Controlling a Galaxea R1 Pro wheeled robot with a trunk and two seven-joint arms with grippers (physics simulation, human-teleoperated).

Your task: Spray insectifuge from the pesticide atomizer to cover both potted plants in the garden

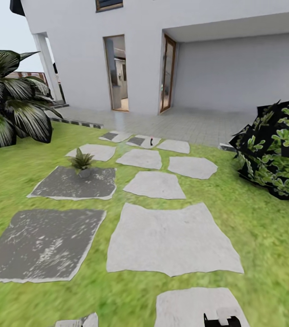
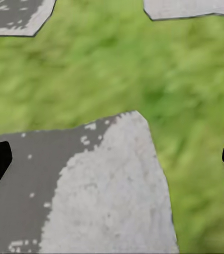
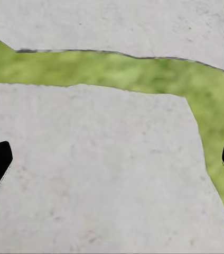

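Observation:
One potted plant (image 1: pixel 82 162), a low green rosette in a small grey pot, stands on a dark slab (image 1: pixel 74 184) left of centre in the head view. The second potted plant is out of view. Far ahead, the pesticide atomizer (image 1: pixel 151 141), tiny and dark with a red bit, stands on a small slab near the paved terrace. My left gripper (image 2: pixel 112 161) is open over a slab corner and grass, holding nothing. Above a pale slab, my right gripper (image 3: pixel 112 164) is also open and holds nothing. A dark part of my right arm (image 1: pixel 221 320) shows at the bottom edge of the head view.
Pale stepping slabs (image 1: pixel 171 247) lead across the lawn toward the white house (image 1: pixel 235 59) with two open doorways. A large striped spiky plant (image 1: pixel 8 102) stands at the left. At the right edge is a dark leafy bush (image 1: pixel 276 150).

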